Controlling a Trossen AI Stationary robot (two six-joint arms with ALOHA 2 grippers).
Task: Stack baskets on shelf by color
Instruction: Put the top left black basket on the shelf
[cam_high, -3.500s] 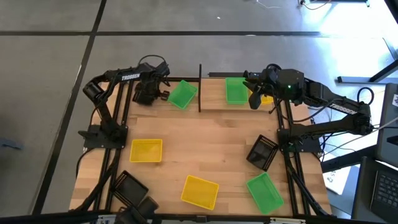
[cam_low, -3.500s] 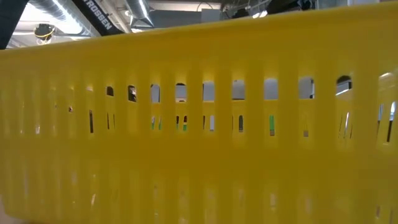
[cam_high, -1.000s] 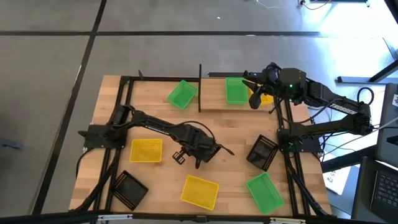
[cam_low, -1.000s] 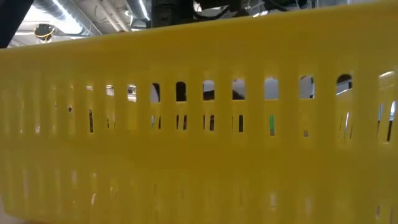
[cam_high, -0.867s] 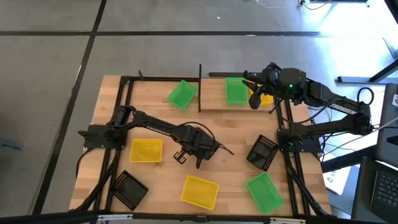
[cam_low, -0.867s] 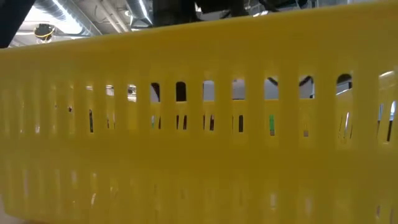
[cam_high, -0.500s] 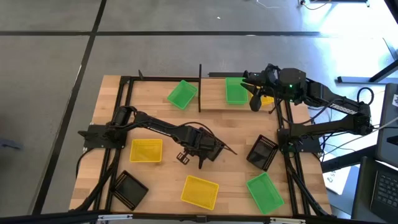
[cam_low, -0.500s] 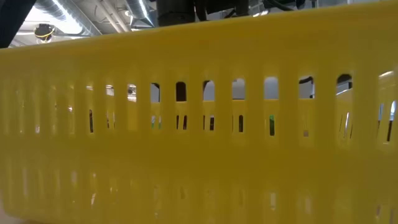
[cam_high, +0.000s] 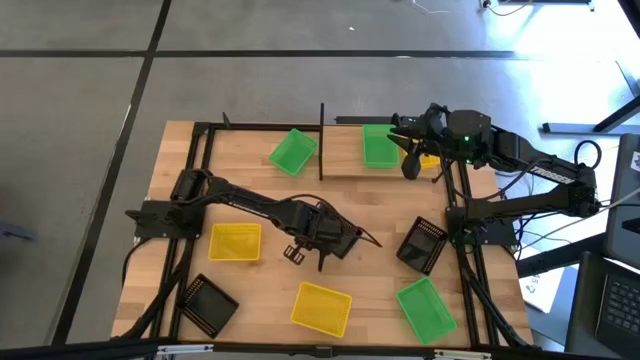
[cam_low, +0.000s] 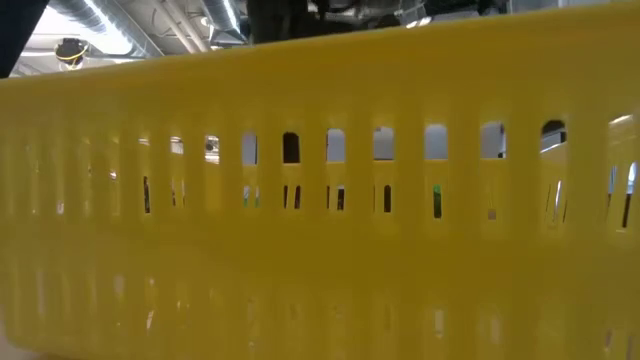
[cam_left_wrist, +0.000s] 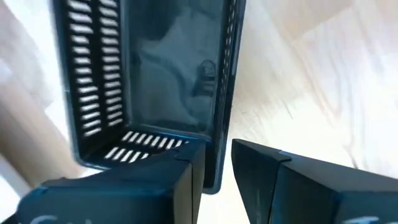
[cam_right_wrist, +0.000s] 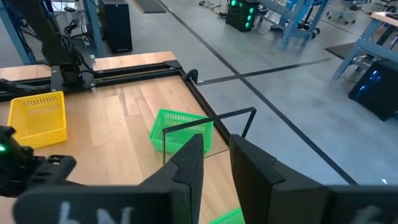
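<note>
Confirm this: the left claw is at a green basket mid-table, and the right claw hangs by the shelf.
Not quite. The left wrist view shows the left claw at a black basket, not a green one. It is mid-table, and the right claw does hang by the shelf.

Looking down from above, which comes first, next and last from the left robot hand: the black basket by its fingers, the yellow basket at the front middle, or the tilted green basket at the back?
Measured from the left hand:
1. Black basket, right at its fingers, mid-table.
2. Yellow basket, front middle.
3. Tilted green basket, back, left of the upright post.
</note>
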